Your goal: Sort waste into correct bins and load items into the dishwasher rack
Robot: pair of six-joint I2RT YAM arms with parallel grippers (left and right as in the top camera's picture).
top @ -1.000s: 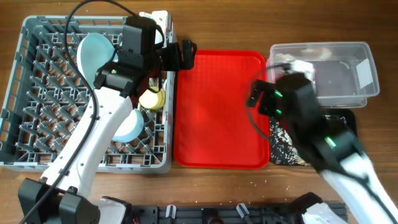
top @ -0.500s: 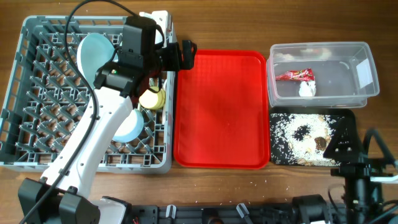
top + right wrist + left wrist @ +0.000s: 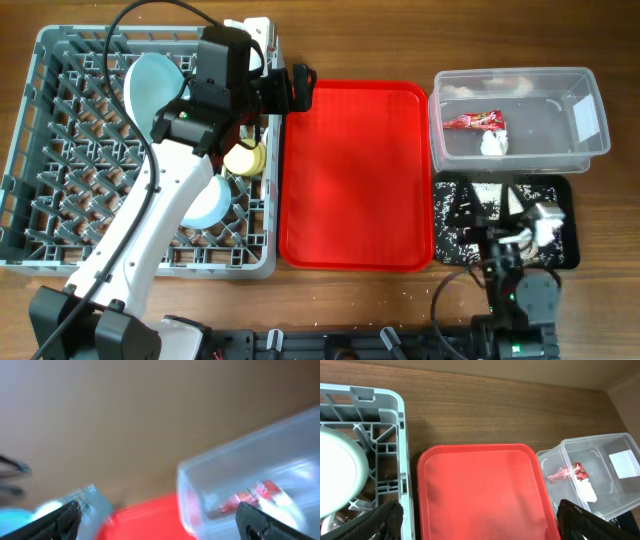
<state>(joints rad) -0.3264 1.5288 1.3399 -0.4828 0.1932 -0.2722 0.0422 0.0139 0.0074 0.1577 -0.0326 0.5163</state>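
Observation:
The grey dishwasher rack (image 3: 60,150) holds the pale blue plate (image 3: 150,85), a pale bowl (image 3: 208,203) and the yellow cup (image 3: 243,158). My left gripper (image 3: 298,88) hovers open and empty at the rack's right rim, over the edge of the red serving tray (image 3: 480,485). The clear tub (image 3: 590,150) holds the red-and-clear wrapper (image 3: 477,121) and the white tissue wad (image 3: 492,143). The black tray (image 3: 570,250) holds beige crumbs (image 3: 450,235). My right gripper (image 3: 490,215) is open and empty, folded back over the black tray. I cannot make out the spoon or the fork.
The red serving tray (image 3: 350,180) lies bare between the rack and the bins. A few crumbs (image 3: 420,290) lie on the wooden table by its front edge. The right wrist view is blurred and shows the tub (image 3: 250,485) and the wrapper (image 3: 250,495).
My right arm has swung back from over the tub and tray and now sits folded over the black tray. The left arm has not moved.

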